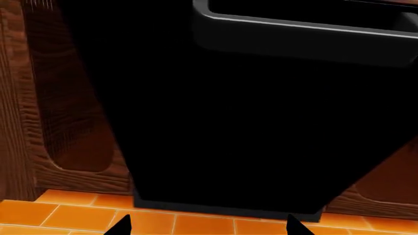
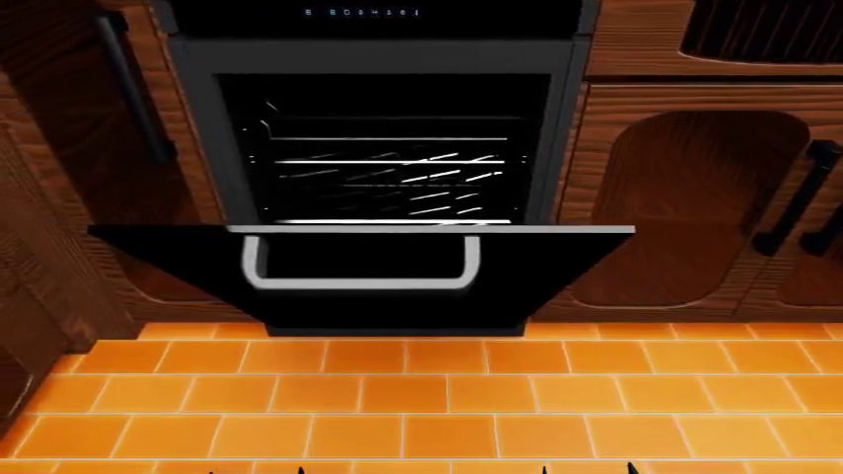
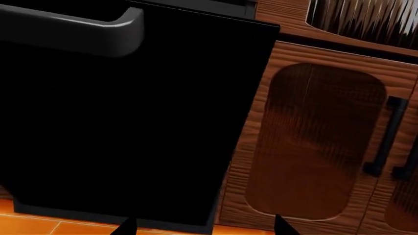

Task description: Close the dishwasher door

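Note:
The dishwasher door (image 2: pixel 567 265) is a glossy black panel tilted partly open, with its grey U-shaped handle (image 2: pixel 355 280) facing me. Behind it the cavity shows wire racks (image 2: pixel 395 168) under a blue display (image 2: pixel 362 12). In the left wrist view the door (image 1: pixel 248 137) fills the frame, its handle (image 1: pixel 300 29) far from the fingertips. My left gripper (image 1: pixel 209 227) is open and empty, short of the door. In the right wrist view my right gripper (image 3: pixel 205 227) is also open and empty, below the door (image 3: pixel 117 137) and its handle (image 3: pixel 72 32).
Brown wooden cabinet doors (image 2: pixel 685 207) with black bar handles (image 2: pixel 797 197) flank the appliance on the right, and another cabinet (image 2: pixel 79 118) with a black bar handle stands on the left. Orange floor tiles (image 2: pixel 421 405) stretch between me and the door.

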Motion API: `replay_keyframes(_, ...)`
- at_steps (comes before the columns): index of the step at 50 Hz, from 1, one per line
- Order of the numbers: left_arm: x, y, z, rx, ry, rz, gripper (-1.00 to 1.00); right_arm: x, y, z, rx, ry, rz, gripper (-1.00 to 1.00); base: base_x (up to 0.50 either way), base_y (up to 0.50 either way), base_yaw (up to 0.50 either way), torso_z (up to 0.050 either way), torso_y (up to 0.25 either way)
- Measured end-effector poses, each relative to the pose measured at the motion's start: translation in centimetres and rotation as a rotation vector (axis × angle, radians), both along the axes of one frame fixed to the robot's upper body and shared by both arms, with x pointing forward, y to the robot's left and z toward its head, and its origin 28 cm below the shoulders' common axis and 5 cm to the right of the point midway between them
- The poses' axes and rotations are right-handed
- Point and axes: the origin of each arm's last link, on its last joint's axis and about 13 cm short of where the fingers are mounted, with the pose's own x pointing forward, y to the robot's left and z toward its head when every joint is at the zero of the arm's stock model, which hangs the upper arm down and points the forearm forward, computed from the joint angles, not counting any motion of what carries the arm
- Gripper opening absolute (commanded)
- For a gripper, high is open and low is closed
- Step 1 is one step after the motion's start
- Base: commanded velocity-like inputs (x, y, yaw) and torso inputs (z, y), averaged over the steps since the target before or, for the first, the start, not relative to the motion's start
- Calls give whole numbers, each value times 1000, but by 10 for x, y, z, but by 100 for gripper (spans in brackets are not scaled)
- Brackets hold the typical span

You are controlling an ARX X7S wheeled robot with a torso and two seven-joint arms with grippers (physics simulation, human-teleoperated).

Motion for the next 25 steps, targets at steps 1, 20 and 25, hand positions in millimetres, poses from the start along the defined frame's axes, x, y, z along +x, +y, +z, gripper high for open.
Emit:
replay_keyframes(1, 0, 0, 0, 0, 0, 0, 100, 0, 0, 0, 0, 0, 0, 100, 0, 188, 0, 0, 0)
replay_keyframes(20, 0, 0, -1, 1, 2, -1, 100, 0, 0, 0, 4, 3, -1, 100, 0, 135, 0, 0, 0)
replay_keyframes(25, 0, 0, -1, 1, 3, -1, 100, 0, 0, 0, 5, 6, -2, 100, 113, 9, 0, 0, 0)
